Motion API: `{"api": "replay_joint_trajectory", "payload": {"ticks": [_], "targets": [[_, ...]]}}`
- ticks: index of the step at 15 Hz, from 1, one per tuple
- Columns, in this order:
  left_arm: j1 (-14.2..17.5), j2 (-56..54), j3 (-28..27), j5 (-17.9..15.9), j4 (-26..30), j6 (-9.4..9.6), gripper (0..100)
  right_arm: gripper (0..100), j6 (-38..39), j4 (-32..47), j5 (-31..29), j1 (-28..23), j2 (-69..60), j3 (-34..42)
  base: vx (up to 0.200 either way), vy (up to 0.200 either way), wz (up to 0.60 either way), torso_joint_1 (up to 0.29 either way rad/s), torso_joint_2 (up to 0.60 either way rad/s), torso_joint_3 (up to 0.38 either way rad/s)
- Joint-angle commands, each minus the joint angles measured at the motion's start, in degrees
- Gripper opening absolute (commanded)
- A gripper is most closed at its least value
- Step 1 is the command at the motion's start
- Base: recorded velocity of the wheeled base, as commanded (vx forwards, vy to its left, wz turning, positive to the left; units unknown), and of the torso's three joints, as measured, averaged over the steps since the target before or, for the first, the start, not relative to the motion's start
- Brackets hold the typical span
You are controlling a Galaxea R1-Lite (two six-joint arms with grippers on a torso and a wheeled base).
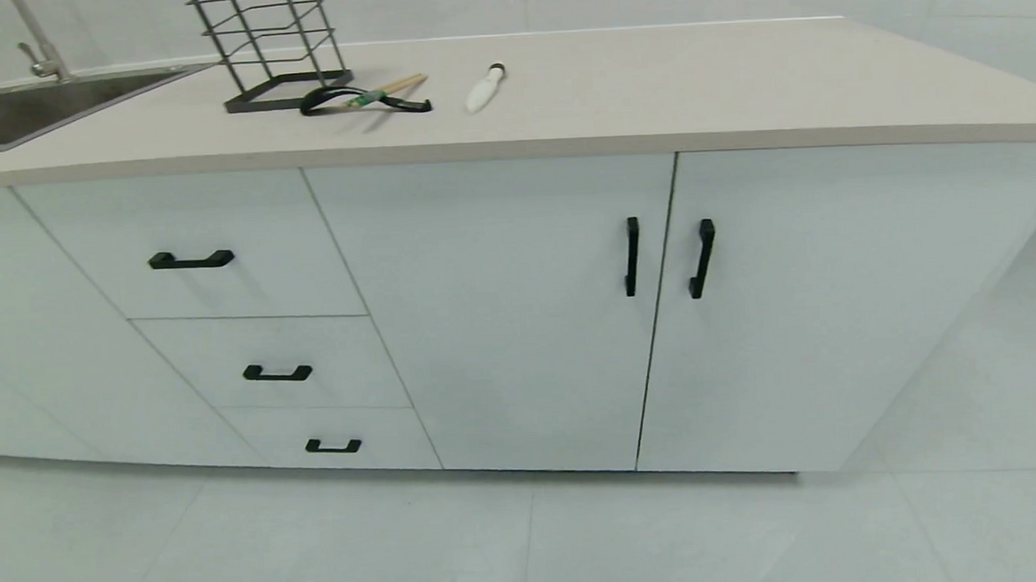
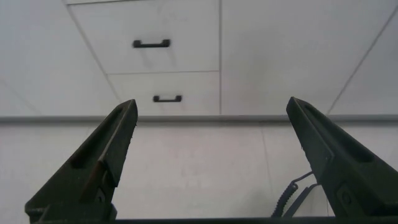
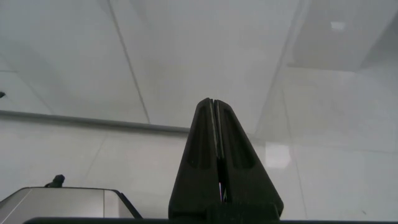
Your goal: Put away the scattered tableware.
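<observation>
three pieces lie on the table (image 1: 693,91) in the head view: a black-handled utensil (image 1: 365,99), a wooden-and-green utensil across it and a white-handled utensil (image 1: 485,88) slanting away, all left of centre, likely nearer the left arm. left wrist view: left end effector (image 2: 211,112) spread wide, facing the drawers (image 2: 149,43). right wrist view: right end effector (image 3: 214,106) closed, empty.

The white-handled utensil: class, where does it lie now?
Head view: the white-handled utensil lies on the beige countertop, right of the black looped tool and black wire rack.

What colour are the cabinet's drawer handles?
The drawer handles are black, clearest in the head view.
</observation>
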Motion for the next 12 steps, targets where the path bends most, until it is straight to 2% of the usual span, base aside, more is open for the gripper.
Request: {"api": "replay_joint_trajectory", "payload": {"ticks": [1, 2, 12], "targets": [[0.02, 0.00, 0.00, 0.04, 0.00, -0.02, 100, 0, 0.04, 0.05, 0.04, 0.00, 0.14, 0.01, 0.000, 0.000, 0.00, 0.000, 0.00, 0.000], [0.02, 0.00, 0.00, 0.04, 0.00, -0.02, 100, 0, 0.04, -0.04, 0.04, 0.00, 0.14, 0.01, 0.000, 0.000, 0.00, 0.000, 0.00, 0.000], [0.02, 0.00, 0.00, 0.04, 0.00, 0.15, 100, 0, 0.13, 0.05, -0.05, 0.00, 0.14, 0.01, 0.000, 0.200, 0.00, 0.002, 0.00, 0.004]]}}
